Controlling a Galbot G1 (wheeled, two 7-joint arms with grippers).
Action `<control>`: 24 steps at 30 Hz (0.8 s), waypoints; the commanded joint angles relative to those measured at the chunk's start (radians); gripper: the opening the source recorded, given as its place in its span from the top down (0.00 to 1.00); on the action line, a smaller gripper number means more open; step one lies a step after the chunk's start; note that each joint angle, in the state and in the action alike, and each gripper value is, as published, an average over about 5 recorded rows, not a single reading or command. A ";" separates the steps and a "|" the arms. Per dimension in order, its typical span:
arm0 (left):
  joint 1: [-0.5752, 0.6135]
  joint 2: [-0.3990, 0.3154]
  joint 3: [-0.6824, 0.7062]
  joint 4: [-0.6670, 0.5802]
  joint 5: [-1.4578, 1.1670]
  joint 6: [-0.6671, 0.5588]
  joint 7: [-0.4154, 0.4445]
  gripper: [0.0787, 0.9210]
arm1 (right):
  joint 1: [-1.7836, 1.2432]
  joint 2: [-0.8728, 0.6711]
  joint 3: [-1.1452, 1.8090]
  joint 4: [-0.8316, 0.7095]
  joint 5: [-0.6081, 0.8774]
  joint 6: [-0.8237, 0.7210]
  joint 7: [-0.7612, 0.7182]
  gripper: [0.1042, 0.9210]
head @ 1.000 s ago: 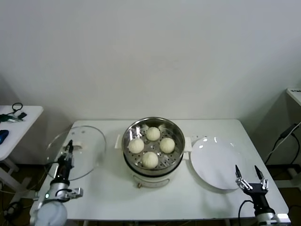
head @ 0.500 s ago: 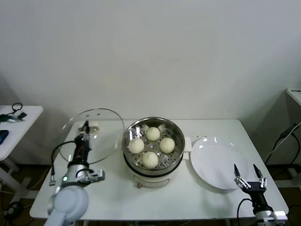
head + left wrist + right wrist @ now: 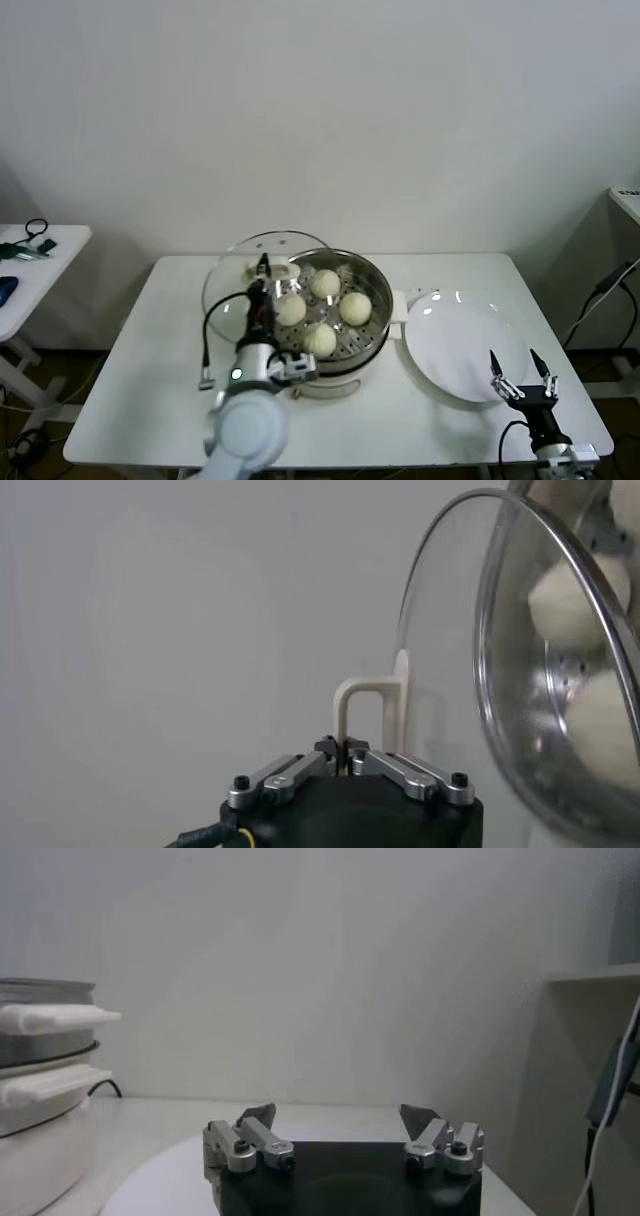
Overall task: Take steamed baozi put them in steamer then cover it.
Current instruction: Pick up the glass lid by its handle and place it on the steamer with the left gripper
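Note:
Several steamed baozi (image 3: pixel 320 339) lie in the shiny steel steamer (image 3: pixel 372 275) on its white base at the table's middle. The clear glass cover (image 3: pixel 232 285) hangs tilted in the air over the steamer's left rim. My left gripper (image 3: pixel 263 268) is shut on its cream handle (image 3: pixel 368 705). Through the glass, in the left wrist view, two baozi (image 3: pixel 562 603) show in the steamer. My right gripper (image 3: pixel 520 369) stands open and holds nothing, low at the table's front right, beside the plate. In the right wrist view its fingers (image 3: pixel 262 1118) stand wide apart.
A flat white plate (image 3: pixel 460 345) lies right of the steamer. A side table (image 3: pixel 45 250) with small items stands at far left. The steamer's white side handle (image 3: pixel 55 1018) shows in the right wrist view. Cables hang at the far right.
My left gripper has carried the cover rightward from above the table's left part to the steamer's left rim. The right gripper has sunk slightly.

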 commanded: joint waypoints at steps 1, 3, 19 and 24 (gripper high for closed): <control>-0.050 -0.130 0.148 0.027 0.148 0.063 0.080 0.94 | 0.020 -0.003 -0.014 -0.032 -0.012 0.003 0.003 0.12; -0.055 -0.164 0.167 0.056 0.167 0.061 0.079 0.94 | 0.023 -0.003 -0.015 -0.034 -0.006 0.005 0.002 0.12; -0.070 -0.267 0.191 0.243 0.206 0.057 0.014 0.94 | 0.024 0.006 -0.019 -0.051 0.004 0.026 0.002 0.12; -0.070 -0.249 0.169 0.262 0.202 0.058 -0.001 0.94 | 0.026 0.015 -0.018 -0.047 0.002 0.026 0.002 0.12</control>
